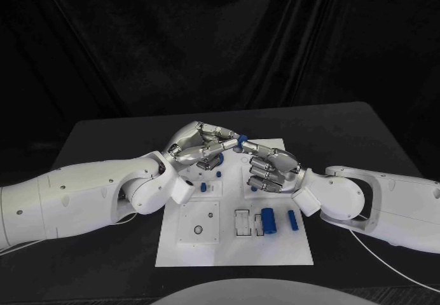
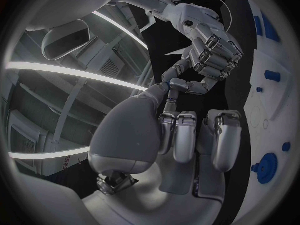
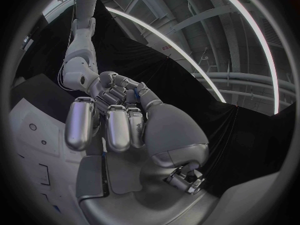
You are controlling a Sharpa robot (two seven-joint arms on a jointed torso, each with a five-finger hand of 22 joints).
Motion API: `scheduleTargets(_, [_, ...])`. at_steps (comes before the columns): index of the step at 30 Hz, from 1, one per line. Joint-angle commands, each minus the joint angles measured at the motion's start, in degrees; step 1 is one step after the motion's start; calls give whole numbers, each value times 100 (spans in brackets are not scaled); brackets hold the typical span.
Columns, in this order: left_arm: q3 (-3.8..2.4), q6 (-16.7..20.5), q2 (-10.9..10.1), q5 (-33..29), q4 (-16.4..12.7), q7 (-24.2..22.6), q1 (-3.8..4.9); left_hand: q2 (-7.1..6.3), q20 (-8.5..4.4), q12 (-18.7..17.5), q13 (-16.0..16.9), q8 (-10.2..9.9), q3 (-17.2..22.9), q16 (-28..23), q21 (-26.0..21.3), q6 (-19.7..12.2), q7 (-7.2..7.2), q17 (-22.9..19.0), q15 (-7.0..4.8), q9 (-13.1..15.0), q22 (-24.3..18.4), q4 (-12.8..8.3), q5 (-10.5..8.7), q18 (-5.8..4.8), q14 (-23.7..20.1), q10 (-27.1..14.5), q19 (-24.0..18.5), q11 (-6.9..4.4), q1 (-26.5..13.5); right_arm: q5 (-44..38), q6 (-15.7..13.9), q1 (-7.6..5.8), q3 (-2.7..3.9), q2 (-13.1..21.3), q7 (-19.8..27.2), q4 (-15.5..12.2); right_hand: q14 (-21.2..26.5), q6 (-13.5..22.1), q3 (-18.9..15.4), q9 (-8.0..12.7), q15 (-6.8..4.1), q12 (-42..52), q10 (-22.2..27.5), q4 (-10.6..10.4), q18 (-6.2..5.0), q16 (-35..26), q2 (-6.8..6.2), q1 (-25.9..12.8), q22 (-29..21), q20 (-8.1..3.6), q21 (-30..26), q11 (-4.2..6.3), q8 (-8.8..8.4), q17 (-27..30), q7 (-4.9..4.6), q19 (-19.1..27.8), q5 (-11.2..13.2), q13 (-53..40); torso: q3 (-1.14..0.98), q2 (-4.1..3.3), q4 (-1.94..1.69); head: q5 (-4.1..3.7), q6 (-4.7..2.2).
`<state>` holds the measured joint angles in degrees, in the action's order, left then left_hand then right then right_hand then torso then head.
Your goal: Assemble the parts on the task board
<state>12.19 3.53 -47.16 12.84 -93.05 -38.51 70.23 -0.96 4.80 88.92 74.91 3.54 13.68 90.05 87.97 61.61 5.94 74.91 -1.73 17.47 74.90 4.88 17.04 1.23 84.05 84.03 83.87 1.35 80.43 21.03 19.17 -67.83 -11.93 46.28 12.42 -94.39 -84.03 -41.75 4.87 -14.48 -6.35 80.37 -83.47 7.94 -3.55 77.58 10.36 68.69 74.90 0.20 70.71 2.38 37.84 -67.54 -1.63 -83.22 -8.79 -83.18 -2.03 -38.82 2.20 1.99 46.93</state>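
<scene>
Both hands meet above the far end of the white task board. My left hand and my right hand have their fingers curled, and their fingertips come together on a small blue part held up off the board. In the left wrist view my left hand touches a fingertip of the right hand over the board. In the right wrist view my right hand reaches to the left hand. Which hand bears the part's weight I cannot tell.
On the board's near half lie a blue cylinder and a thinner blue bar beside white slots. Small blue pegs stand under the left hand. A blue disc and a blue peg sit on the board.
</scene>
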Motion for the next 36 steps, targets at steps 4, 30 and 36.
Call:
scheduleTargets(4, [-4,-104,13,-36,-12,-7,-1,3,0,-38,1399,28,-14,-5,-35,-55,3,1509,24,-18,1421,-33,-2,-56,595,480,432,8,-14,37,-160,11,4,-1,72,-20,-217,-56,-21,-15,-37,-41,-140,52,-83,-32,364,391,861,-32,-58,122,68,21,35,41,-49,600,0,0,-3,15,9])
scheduleTargets(30, [-3,-115,-111,-36,74,144,-1,25,154,-417,1139,20,-406,-5,-305,-631,182,1509,189,-215,1322,240,-460,18,595,146,206,187,-245,-863,-1688,11,4,245,-412,-212,-224,-59,210,-82,-4,-150,-72,417,-116,-66,349,154,772,-21,-211,60,252,78,-91,109,-965,742,-3,-4,4,81,57])
scheduleTargets(36, [-3,-48,-162,-36,131,220,-1,35,175,-480,1096,27,-492,-5,-365,-694,198,1509,209,-240,1300,327,-437,35,595,88,155,207,-296,-1390,-2078,7,4,404,-594,-331,-230,-90,332,-93,28,-157,-65,502,-118,-58,316,103,762,4,-213,23,274,76,-145,104,-1030,756,-5,-2,2,80,70])
